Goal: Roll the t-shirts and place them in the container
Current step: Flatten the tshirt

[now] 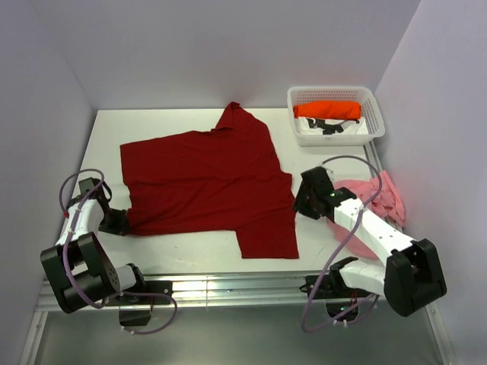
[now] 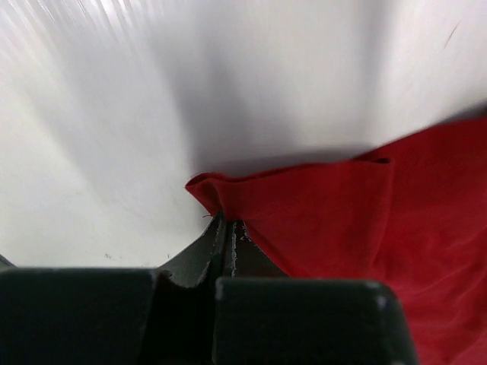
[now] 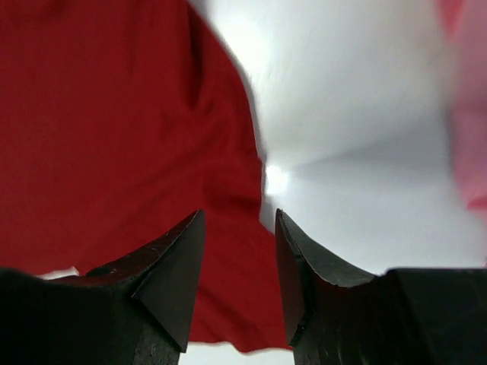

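Dark red cotton t-shirt [image 1: 205,179] lies flat, unrolled; left fingers [image 2: 202,255] clamp its corner, right fingers [image 3: 171,266] gape above its edge. Orange t-shirt [image 1: 327,110] sits rolled in the white lattice basket [image 1: 374,103]; crumpled pink t-shirt [image 1: 384,194] waits.

A dark red cotton t-shirt [image 1: 202,182] lies spread flat across a white table [image 1: 190,258]. One pointed part of it reaches toward the far wall, and a flap reaches toward the table's near edge. At the shirt's near left corner, the black left gripper [image 1: 122,222] rests against the hem. At the shirt's right edge sits the black right gripper [image 1: 304,199]. Just right of the shirt, past that gripper, a pale pink t-shirt [image 1: 388,190] lies crumpled, partly under the white right arm [image 1: 365,228]. Beyond the shirt's far right corner stands a white plastic lattice basket [image 1: 332,92] holding a rolled bright orange t-shirt [image 1: 327,110].
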`<state>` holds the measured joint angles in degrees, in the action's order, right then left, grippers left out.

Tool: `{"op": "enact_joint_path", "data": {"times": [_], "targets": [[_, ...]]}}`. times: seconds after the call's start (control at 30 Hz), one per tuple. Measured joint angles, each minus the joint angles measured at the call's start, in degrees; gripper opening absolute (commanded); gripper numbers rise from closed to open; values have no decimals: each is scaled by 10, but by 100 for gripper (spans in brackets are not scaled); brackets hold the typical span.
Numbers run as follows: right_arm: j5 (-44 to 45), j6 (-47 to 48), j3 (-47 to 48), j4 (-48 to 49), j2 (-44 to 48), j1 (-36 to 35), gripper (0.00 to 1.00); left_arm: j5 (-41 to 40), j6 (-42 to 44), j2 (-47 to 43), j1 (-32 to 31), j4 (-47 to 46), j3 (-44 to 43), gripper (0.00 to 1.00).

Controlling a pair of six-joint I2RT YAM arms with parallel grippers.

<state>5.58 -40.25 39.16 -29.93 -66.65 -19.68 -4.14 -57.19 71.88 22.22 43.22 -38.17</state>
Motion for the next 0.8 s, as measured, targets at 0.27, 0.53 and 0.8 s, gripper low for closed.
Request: {"op": "enact_joint_path", "data": {"times": [0.27,0.53,0.8], "targets": [[1,-38,-53,-65,28,-109,49,-13,19,-6,72,-23,-28,0],[-13,-69,-83,-81,64,-163,49,3,31,-26,85,-49,-21,0],[-5,-75,-48,-75,5,-171,49,17,40,-26,85,-57,-16,0]]}}
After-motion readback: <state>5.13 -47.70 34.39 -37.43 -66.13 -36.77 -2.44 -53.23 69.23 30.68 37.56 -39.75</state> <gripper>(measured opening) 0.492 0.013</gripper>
